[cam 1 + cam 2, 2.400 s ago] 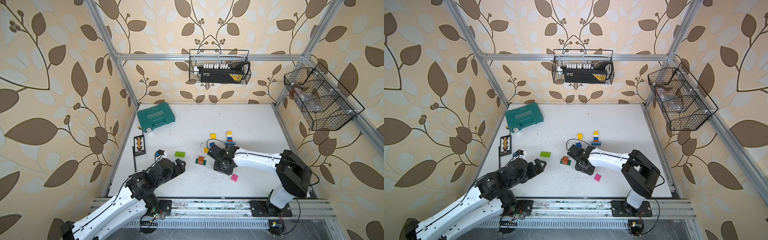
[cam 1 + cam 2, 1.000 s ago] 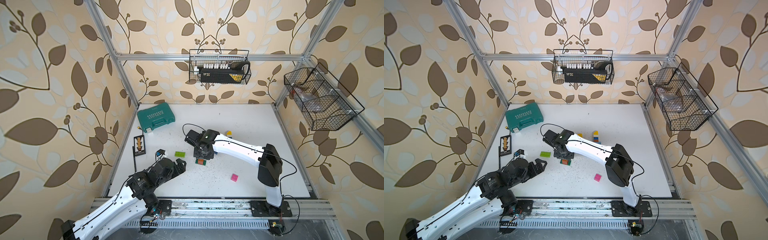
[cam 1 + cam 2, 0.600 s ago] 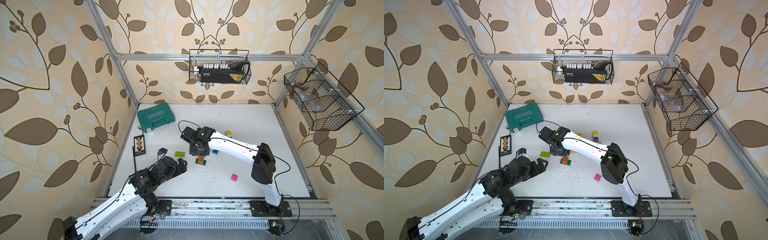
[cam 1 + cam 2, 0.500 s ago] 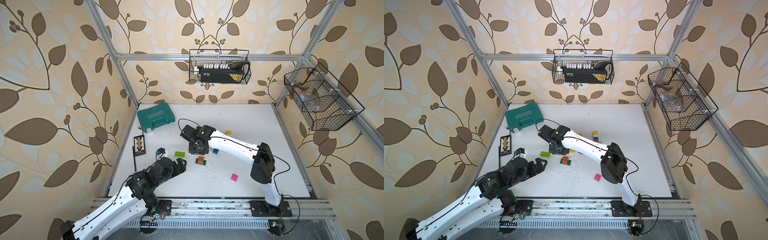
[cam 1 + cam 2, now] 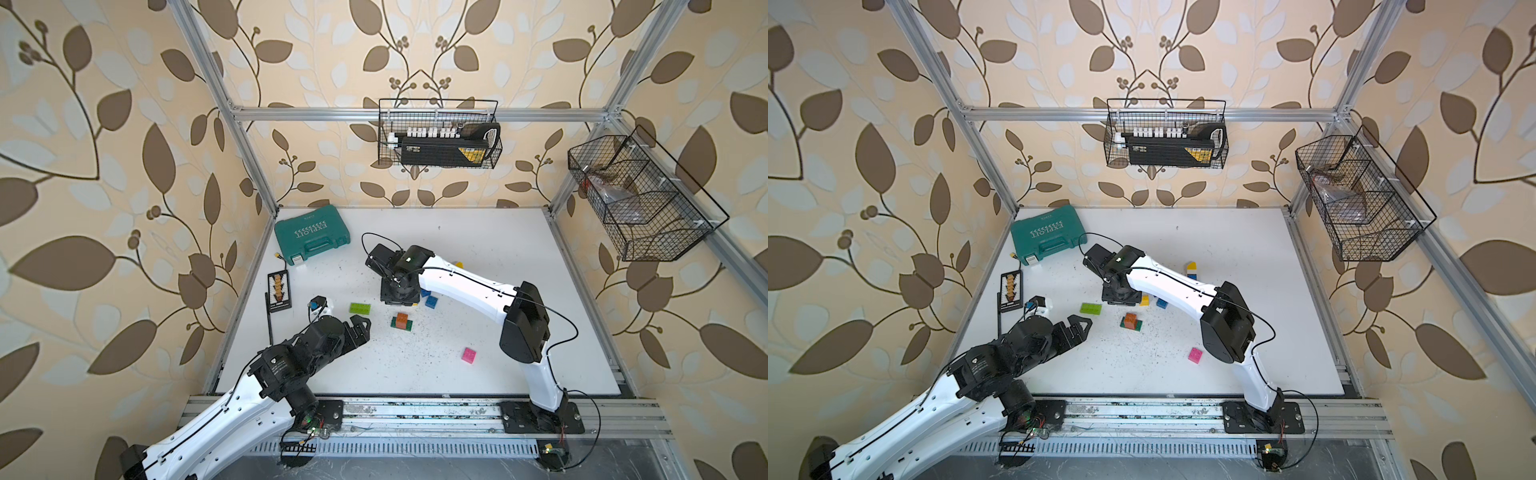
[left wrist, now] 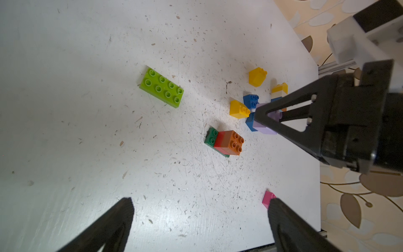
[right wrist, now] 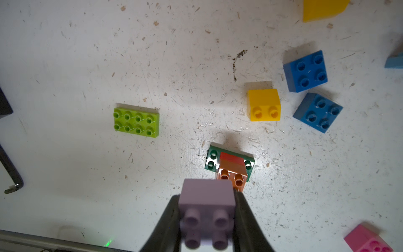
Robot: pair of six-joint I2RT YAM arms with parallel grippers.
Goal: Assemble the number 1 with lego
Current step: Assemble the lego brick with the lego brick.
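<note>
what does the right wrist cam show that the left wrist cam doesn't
Only the right wrist view: a black L-shaped bar lying on the table, and both fingers of the right gripper pressed on the lilac brick.

Only the left wrist view: the left gripper, open and empty, and the leaf wallpaper past the table.

Both: the lilac brick in the right gripper, the lime plate, the orange-topped stack, a yellow brick, a blue brick and the pink brick.

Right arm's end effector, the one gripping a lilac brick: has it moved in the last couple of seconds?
Yes. In a top view the right end effector has swung away from the pink brick, toward the teal case.
</note>
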